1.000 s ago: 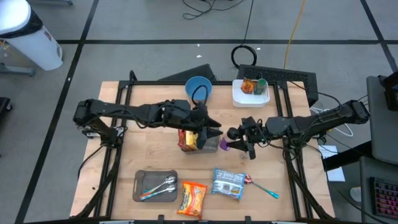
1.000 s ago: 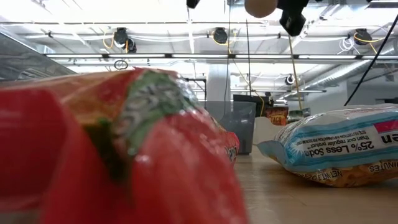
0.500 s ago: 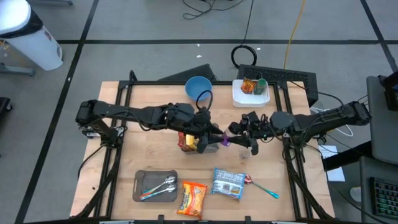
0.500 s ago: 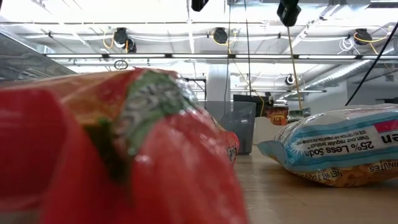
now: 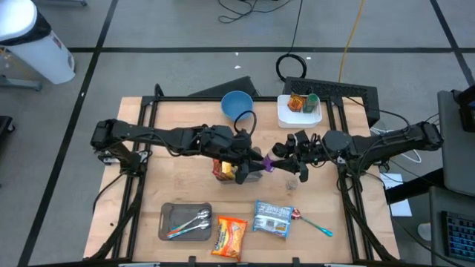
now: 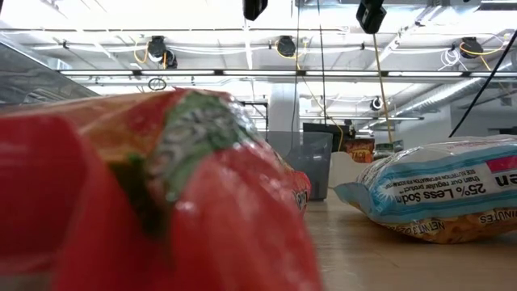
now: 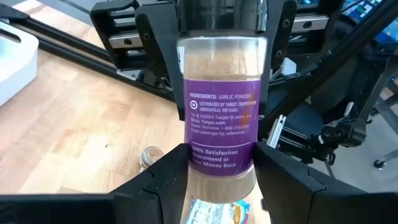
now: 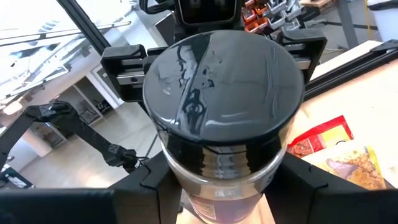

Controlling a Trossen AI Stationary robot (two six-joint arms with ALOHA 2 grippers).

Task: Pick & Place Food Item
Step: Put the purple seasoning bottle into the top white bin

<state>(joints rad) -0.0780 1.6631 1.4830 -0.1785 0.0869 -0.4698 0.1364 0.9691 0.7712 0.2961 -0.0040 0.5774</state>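
Garlic powder fills the clear purple-labelled jar (image 7: 222, 124), black lid (image 8: 222, 78) on, which I see held above mid-table between both grippers. My left gripper (image 5: 249, 167) clamps the jar's base end; my right gripper (image 5: 280, 154) pinches the lid end. Since a second ago the right one has risen a little. Beyond: white tray (image 5: 299, 111) with packets far right, blue bowl (image 5: 237, 103) beside it, cutlery tray (image 5: 185, 221) near left.
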